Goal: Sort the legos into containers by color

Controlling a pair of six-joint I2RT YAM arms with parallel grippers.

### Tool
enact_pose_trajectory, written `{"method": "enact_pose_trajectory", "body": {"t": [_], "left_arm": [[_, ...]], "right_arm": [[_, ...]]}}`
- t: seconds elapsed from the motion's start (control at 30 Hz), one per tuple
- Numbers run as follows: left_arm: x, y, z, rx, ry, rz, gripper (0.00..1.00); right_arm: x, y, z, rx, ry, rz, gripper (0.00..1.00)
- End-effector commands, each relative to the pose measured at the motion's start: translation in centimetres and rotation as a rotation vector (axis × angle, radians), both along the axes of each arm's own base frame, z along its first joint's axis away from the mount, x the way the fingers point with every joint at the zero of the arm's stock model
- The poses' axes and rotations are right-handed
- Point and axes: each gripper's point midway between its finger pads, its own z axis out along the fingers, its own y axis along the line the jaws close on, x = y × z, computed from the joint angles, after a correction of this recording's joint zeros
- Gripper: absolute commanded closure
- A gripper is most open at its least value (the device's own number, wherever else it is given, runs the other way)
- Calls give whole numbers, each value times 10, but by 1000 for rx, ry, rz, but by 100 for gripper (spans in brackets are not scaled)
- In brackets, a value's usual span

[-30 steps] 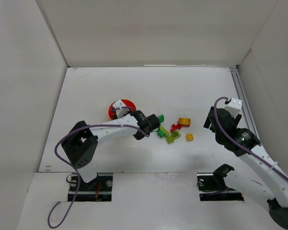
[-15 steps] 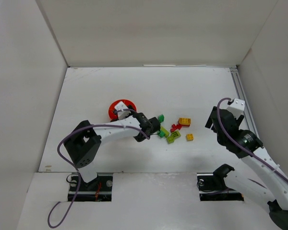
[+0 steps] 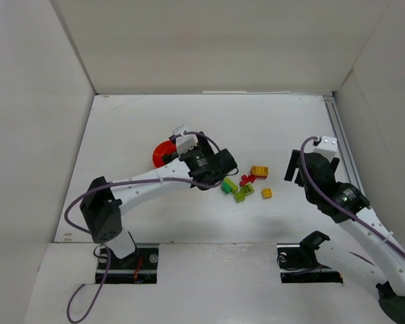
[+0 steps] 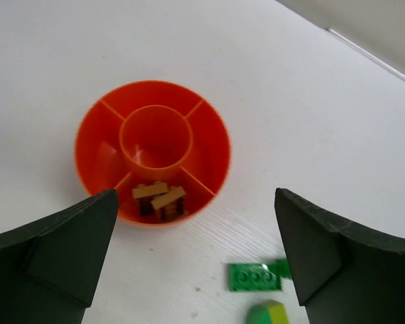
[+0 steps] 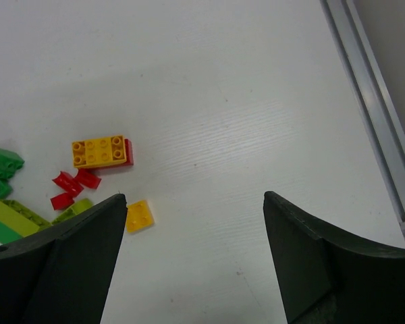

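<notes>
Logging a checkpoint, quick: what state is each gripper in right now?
Left gripper: open, nothing between its fingers.
Right gripper: open, nothing between its fingers.

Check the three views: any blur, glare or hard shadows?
Top external: even diffuse light, faint shadows, no glare. Left wrist: bowl in focus, its own jaws dark and soft-edged up close. Right wrist: yellow brick crisp, jaws likewise blurred.

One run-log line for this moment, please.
left claw: open, empty | right claw: open, empty | bowl: brown bricks in one compartment | green brick: on table beside bowl
</notes>
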Motion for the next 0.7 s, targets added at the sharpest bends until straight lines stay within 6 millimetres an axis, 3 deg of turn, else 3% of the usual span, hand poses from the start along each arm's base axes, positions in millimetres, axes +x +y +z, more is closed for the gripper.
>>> {"method": "enact_pose_trajectory", "body": {"t": [0.0, 0.07, 0.1, 0.13, 0.17, 0.2, 0.23, 0.37, 0.57, 0.63, 0.67], "left_arm": [[-4, -20, 46, -4, 59, -175, 0], [0, -36, 64, -38, 37, -280, 0], [-7, -49, 80, -149, 47, -408, 0], [-3, -47, 70, -155, 66, -491, 0], [6, -63, 94, -221, -32, -610, 0], [6, -67, 102, -271, -67, -698, 0], [-1, -67, 122, -355, -112, -849, 0], [-4, -52, 123, -365, -116, -870, 0], [-17, -34, 80, -371, 84, -797, 0], [-20, -23, 57, -378, 156, -790, 0], [-21, -19, 53, -386, 164, -791, 0]], "right_arm": [[13, 17, 16, 14, -59, 110, 13], [16, 23, 20, 13, -82, 152, 12], [16, 25, 20, 20, -90, 170, 12], [17, 33, 23, 42, -103, 213, 12], [17, 39, 17, 40, -98, 252, 11], [20, 45, 27, 46, -139, 295, 11], [19, 53, 23, 57, -130, 338, 11], [25, 81, 13, 45, -99, 499, 9], [51, 142, -24, 17, 34, 691, 13], [60, 163, -20, -13, 39, 723, 15], [67, 170, -36, -45, 94, 719, 15]]}}
